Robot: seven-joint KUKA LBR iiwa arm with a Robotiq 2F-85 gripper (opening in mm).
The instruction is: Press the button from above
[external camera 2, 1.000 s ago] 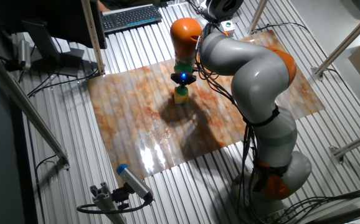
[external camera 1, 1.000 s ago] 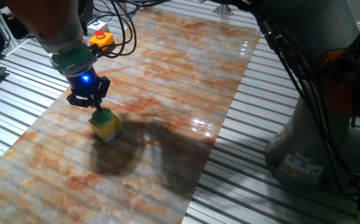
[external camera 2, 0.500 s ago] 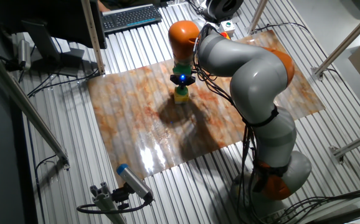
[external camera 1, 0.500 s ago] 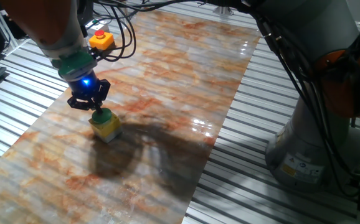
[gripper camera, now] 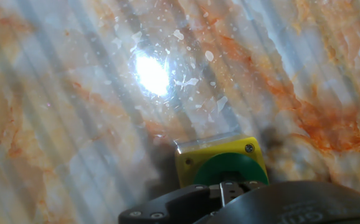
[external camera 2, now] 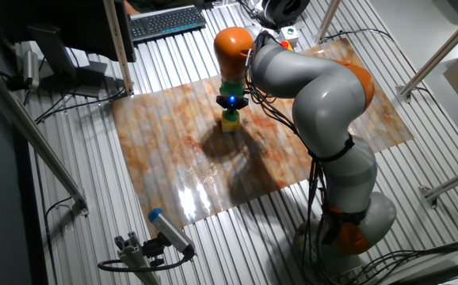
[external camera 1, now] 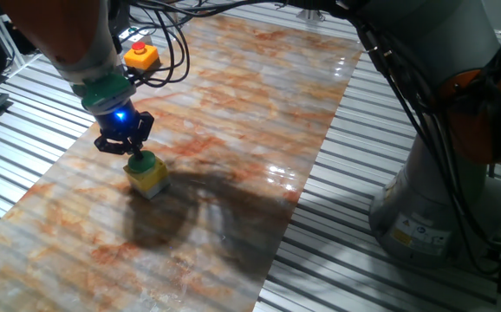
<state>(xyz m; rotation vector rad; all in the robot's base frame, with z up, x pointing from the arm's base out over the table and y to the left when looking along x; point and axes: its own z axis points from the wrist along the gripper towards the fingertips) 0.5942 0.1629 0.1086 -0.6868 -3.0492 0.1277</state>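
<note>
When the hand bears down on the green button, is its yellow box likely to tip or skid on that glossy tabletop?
Tipping looks unlikely: the yellow box sits flat and squat, with the hand directly above the green button. Skidding seems possible only if the push goes off-vertical, since the glossy tabletop looks slick.

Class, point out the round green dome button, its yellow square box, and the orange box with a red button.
green dome button [gripper camera: 231,170], hand view, dome top
yellow square box [external camera 1: 150,180], one fixed view, side wall
orange box with red button [external camera 1: 141,55], one fixed view, orange top

The arm reaches far out and bends down so its wrist points straight downward. The gripper [external camera 1: 133,154] hangs vertical below a glowing blue light, and in the hand view its fingertips [gripper camera: 228,188] meet with no gap between them.
</note>
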